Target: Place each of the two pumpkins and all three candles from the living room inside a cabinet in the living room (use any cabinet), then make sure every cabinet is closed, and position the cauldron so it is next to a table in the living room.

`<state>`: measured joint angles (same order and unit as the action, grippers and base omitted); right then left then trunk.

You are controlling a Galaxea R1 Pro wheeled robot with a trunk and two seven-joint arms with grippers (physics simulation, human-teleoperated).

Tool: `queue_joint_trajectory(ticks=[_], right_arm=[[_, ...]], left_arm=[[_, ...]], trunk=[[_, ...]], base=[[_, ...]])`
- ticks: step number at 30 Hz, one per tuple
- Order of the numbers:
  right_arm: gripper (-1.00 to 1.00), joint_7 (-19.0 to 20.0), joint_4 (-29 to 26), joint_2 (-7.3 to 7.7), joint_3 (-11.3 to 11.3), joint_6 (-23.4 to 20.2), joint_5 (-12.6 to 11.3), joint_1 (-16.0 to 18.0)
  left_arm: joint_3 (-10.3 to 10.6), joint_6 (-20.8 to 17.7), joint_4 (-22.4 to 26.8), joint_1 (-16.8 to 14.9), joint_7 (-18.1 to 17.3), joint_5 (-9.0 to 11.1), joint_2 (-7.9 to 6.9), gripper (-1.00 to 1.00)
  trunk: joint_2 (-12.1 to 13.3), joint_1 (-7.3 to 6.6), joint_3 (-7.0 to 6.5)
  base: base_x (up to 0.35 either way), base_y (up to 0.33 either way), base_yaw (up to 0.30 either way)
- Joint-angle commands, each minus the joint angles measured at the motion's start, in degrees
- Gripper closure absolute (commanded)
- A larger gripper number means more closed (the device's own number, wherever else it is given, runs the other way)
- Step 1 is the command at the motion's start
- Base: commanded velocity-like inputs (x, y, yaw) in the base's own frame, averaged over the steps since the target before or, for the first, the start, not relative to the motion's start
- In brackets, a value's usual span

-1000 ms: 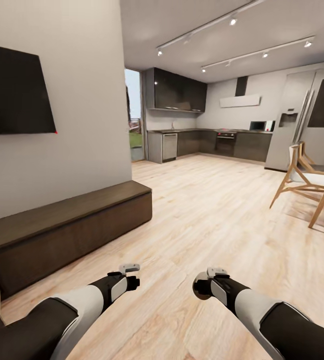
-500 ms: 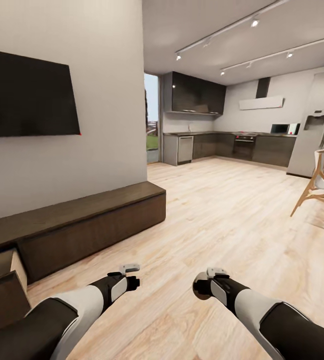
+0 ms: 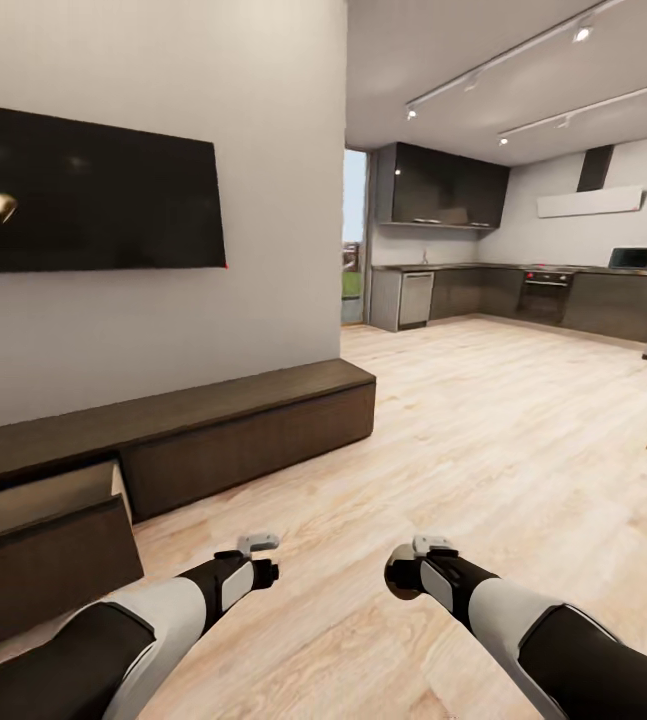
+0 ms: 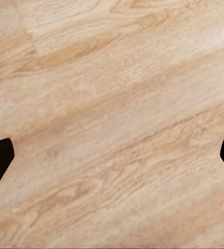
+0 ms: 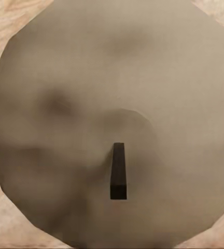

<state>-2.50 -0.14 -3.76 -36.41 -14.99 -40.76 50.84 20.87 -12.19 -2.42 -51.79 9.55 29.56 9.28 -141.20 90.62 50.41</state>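
My right jaws (image 3: 410, 568) grip a candle (image 5: 112, 124); left jaws (image 4: 112, 155) spread wide, empty, near the cabinet (image 3: 213, 430), one drawer pulled open.

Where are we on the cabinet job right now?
In hand: the right gripper is shut on a candle, its wick end filling the right wrist view. The left gripper is open and empty. The cabinet has one drawer pulled open, ready. Left: stow the candle, close up. Other items: cannot tell.

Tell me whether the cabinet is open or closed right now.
Open. One drawer of the cabinet at the head view's lower left is pulled out, exposing a lighter inside; the other panels sit flush.
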Motion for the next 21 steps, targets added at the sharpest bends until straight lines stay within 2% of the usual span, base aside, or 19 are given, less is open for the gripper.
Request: queue_joint_trajectory(ticks=[1,7,14,16,21], right_arm=[[1.0,-0.2,0.0,-0.01,-0.5,-0.2,-0.6,0.0],[1.0,-0.2,0.0,0.01,-0.5,-0.2,-0.6,0.0],[1.0,-0.2,0.0,-0.01,-0.7,-0.2,-0.6,0.0],[1.0,-0.2,0.0,0.0,-1.7,-0.2,-0.6,0.0],[1.0,-0.2,0.0,-0.01,-2.3,-0.2,-0.6,0.0]], left_arm=[[0.5,-0.1,-0.1,-0.1,0.1,0.5,0.04,-1.0],[0.5,-0.1,-0.1,0.0,0.1,0.5,0.04,-1.0],[0.5,-0.1,-0.1,0.0,0.1,0.5,0.04,-1.0],[0.5,-0.1,-0.1,0.0,0.1,0.5,0.04,-1.0],[0.5,-0.1,-0.1,0.0,0.1,0.5,0.04,-1.0]], trunk=[[0.0,-0.05,0.1],[0.0,-0.05,0.32],[0.0,-0.05,0.37],[0.0,-0.05,0.37],[0.0,-0.05,0.37]], base=[[-0.304,0.077,0.28],[-0.308,0.025,0.26],[-0.31,0.002,0.092],[-0.295,0.0,0.229],[-0.125,0.0,0.269]])
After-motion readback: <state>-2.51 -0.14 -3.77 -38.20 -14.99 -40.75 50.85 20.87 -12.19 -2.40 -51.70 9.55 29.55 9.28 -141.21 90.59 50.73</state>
